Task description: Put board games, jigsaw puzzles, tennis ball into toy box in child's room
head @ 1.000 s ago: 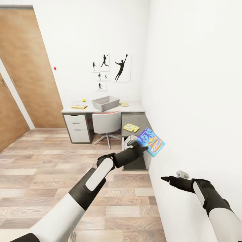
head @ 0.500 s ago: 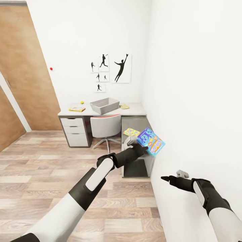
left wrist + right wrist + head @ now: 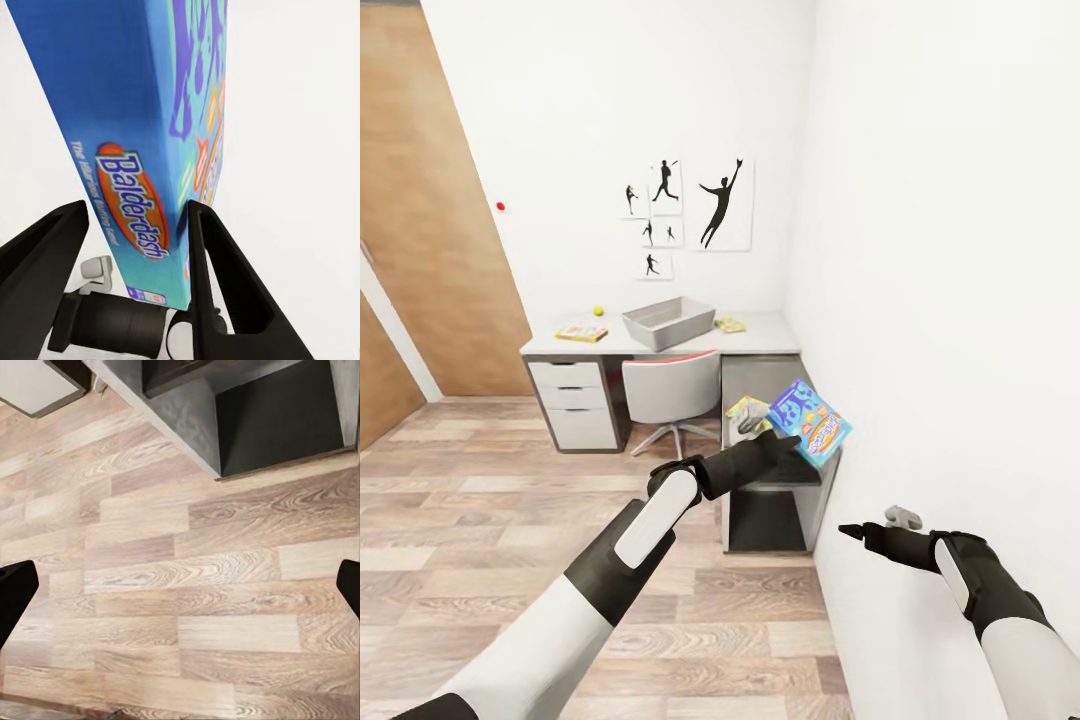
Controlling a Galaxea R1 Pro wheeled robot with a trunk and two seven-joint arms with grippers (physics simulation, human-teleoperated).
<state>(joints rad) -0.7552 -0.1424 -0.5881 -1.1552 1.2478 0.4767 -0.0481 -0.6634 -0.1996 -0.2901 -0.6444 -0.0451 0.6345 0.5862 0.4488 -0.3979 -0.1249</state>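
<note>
Blue Balderdash game box [image 3: 810, 421] — clamped in left gripper [image 3: 788, 441], in transit. Right gripper [image 3: 847, 531] spread, empty. Toy box [image 3: 669, 322] on desk [image 3: 760, 325] — nothing visibly inside; tennis ball [image 3: 598, 310], puzzles outstanding.

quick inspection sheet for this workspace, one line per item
surface: L-shaped table against the far wall, pale top with a dark section.
job's things: toy box, tennis ball, one flat box, jigsaw puzzles on the table; blue board game carried.
clutter: nothing seen.
end effectors: left end effector shut on the blue board game; right end effector open, empty.
cables: nothing seen.
surroundings: chair, silhouette prints, wooden door, plank floor.
</note>
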